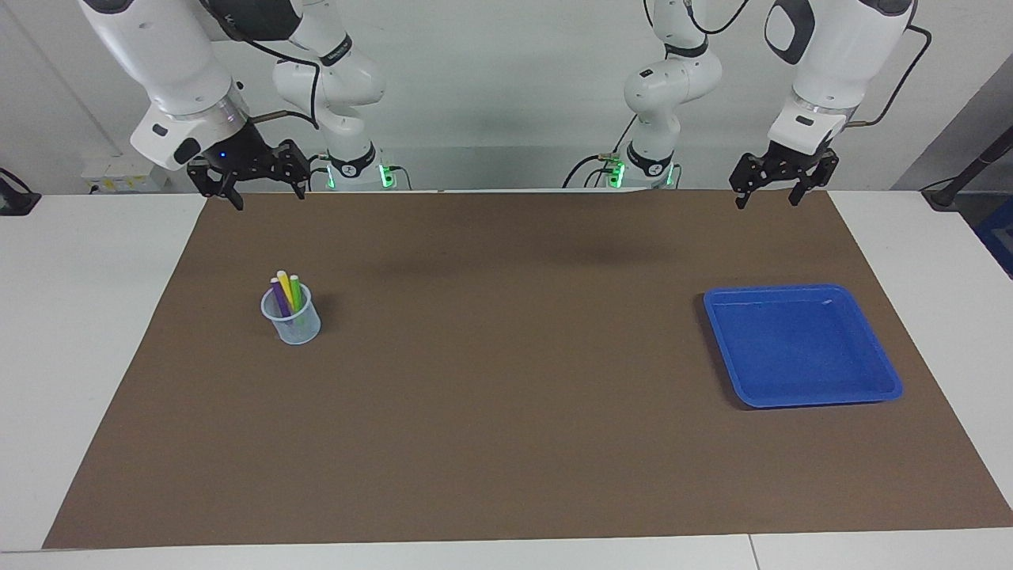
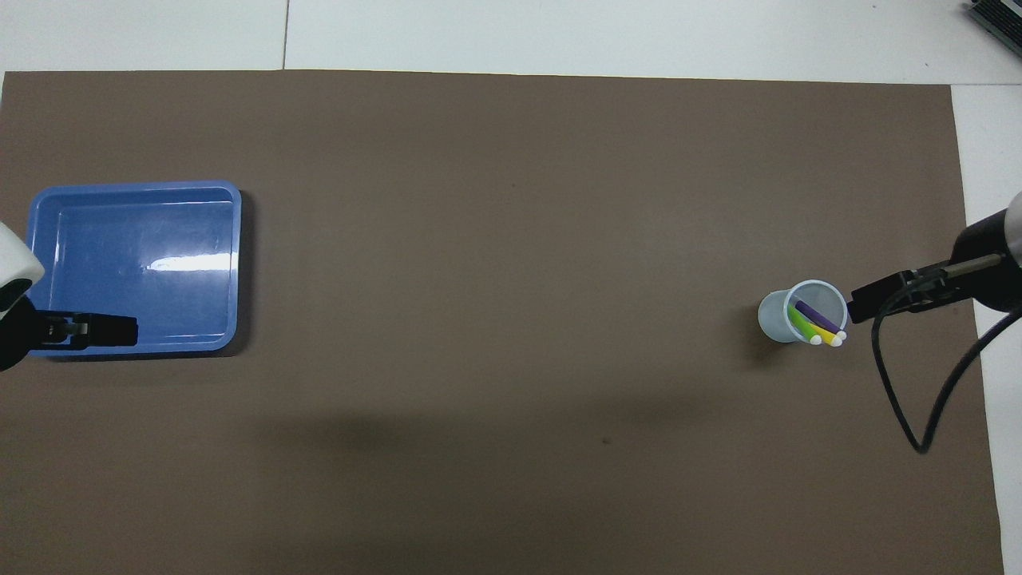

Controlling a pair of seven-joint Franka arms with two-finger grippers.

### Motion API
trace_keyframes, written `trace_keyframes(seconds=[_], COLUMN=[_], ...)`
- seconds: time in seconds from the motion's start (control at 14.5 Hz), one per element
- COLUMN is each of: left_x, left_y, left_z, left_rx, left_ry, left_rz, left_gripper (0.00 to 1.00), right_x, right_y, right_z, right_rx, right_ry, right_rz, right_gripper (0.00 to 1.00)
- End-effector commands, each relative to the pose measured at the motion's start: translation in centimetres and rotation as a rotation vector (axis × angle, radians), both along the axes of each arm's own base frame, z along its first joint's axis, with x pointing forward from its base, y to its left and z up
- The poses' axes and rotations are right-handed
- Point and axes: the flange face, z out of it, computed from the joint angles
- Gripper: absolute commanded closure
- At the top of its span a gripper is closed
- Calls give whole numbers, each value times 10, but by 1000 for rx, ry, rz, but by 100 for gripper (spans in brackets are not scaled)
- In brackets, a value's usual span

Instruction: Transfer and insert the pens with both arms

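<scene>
Three pens stand together in a clear plastic cup (image 1: pixel 291 318) (image 2: pixel 801 311) toward the right arm's end of the table: a purple pen (image 1: pixel 280 301) (image 2: pixel 816 315), a yellow pen (image 1: pixel 286 290) (image 2: pixel 822 328) and a green pen (image 1: pixel 295 291) (image 2: pixel 800 323), pale caps up. My right gripper (image 1: pixel 269 195) (image 2: pixel 866 304) hangs open and empty high over the mat, apart from the cup. My left gripper (image 1: pixel 767 199) (image 2: pixel 108 330) also hangs open and empty, high over the mat at the left arm's end, above the tray.
A blue square tray (image 1: pixel 801 348) (image 2: pixel 136 239) with nothing in it lies toward the left arm's end. A brown mat (image 1: pixel 506 380) (image 2: pixel 511 239) covers most of the white table. A black cable (image 2: pixel 918 415) loops down from the right arm.
</scene>
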Motion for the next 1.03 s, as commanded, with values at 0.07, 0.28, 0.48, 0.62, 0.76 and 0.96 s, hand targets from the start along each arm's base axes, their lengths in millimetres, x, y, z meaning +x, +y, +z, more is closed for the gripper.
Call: trace_keyframes(seconds=[0.07, 0.28, 0.48, 0.62, 0.76, 0.96], left_x=[7, 21, 31, 36, 47, 66], left_y=[0, 11, 19, 13, 6, 7], left_z=[10, -4, 7, 6, 11, 20], left_rx=[9, -40, -75, -79, -74, -79], left_ry=[-24, 22, 25, 28, 35, 65], left_rz=[-26, -23, -26, -39, -55, -58], left_gripper=[0, 0, 0, 0, 0, 0], right_x=[13, 11, 12, 12, 10, 9], right_y=[-11, -8, -8, -9, -9, 1], right_z=[11, 14, 13, 15, 24, 26], right_rx=[-10, -11, -11, -13, -26, -75], right_ry=[-28, -37, -34, -30, -33, -39], right_rz=[-32, -29, -29, -29, -26, -1], right_gripper=[0, 0, 0, 0, 0, 0])
